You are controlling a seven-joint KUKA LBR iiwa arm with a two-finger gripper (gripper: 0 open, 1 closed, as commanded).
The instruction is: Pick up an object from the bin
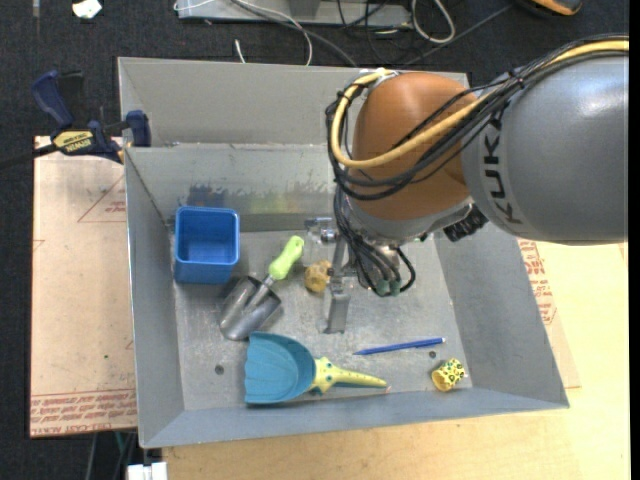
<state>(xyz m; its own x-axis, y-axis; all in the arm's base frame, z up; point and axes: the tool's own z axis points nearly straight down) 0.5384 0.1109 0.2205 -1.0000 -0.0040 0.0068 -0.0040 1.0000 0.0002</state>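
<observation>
The gripper (335, 318) stands low over the middle of the bin (152, 308), its tip at or close to the bare floor. It hangs from the arm's orange wrist cover (410, 148), which is looped with black and yellow cables. Whether the gripper is apart or together cannot be told, and nothing can be seen held in it.

Nearest item: a small tan lump (317, 278), rounded and irregular in shape and yellowish-brown in colour. It lies just beside the gripper, on the side toward the bin's left wall, near the middle of the floor.

Other items:
- A metal scoop (250, 308) with a green handle (288, 256) lies left of the lump.
- A blue square cup (206, 243) stands upright near the back-left corner.
- A blue dustpan (280, 368) with a yellow handle lies along the front edge.
- A thin blue pen (400, 347) lies toward the front right.
- A yellow spotted die (449, 374) lies near the front-right corner.
</observation>
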